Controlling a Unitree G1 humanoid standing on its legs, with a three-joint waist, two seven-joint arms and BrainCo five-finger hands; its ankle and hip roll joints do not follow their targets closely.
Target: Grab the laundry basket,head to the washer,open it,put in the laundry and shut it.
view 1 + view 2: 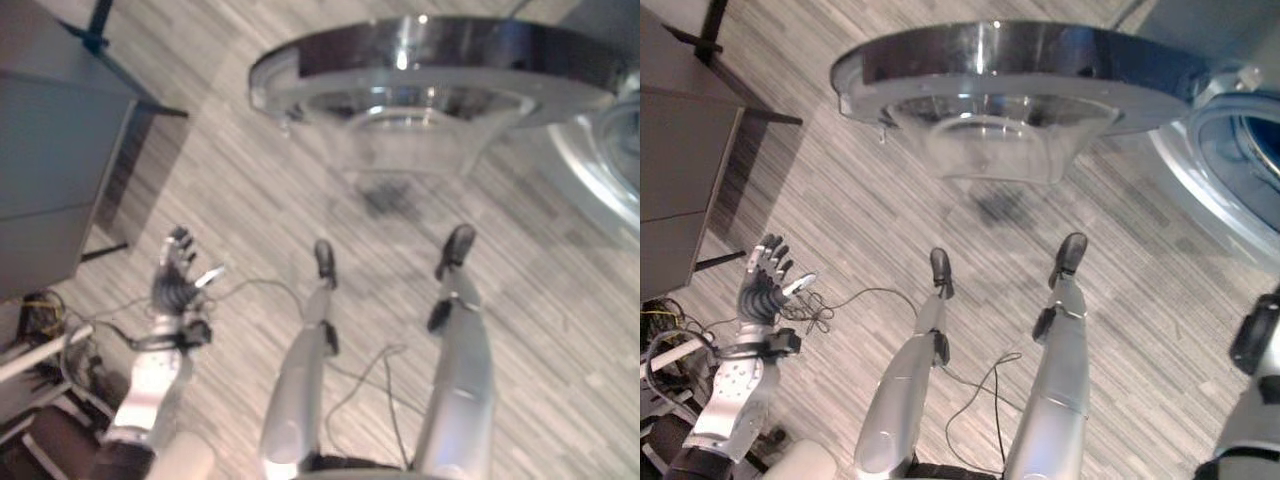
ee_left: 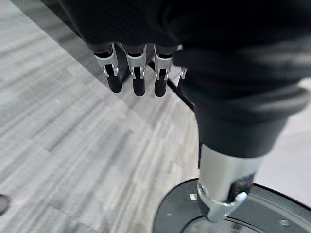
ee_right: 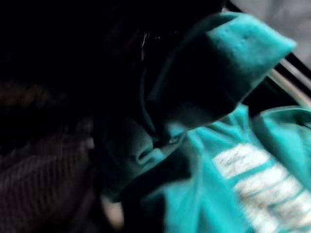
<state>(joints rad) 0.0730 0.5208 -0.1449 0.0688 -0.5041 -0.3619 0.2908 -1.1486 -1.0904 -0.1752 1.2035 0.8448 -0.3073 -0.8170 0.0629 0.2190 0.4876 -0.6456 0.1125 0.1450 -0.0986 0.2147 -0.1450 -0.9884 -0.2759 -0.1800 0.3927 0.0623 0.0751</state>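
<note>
**Loading the drum, door swung wide**

Watching the washer door (image 1: 1020, 75) hang open over the floor (image 1: 890, 200) — it's swung out so the way into the drum is free. Drum opening (image 1: 1240, 170) sits to my right, blue glimpsed inside. Left robot hand (image 1: 765, 285) is held up out to the side, fingers straight & spread, holding nothing; I reckon it's parked clear of the door. In the right wrist view there's teal laundry (image 3: 233, 160) bunched close up in the dark, prob inside the drum. Right robot hand: can't tell its state, too dark. Dark cabinet (image 1: 60, 150) off to my left. Shutting's still to do.
</note>
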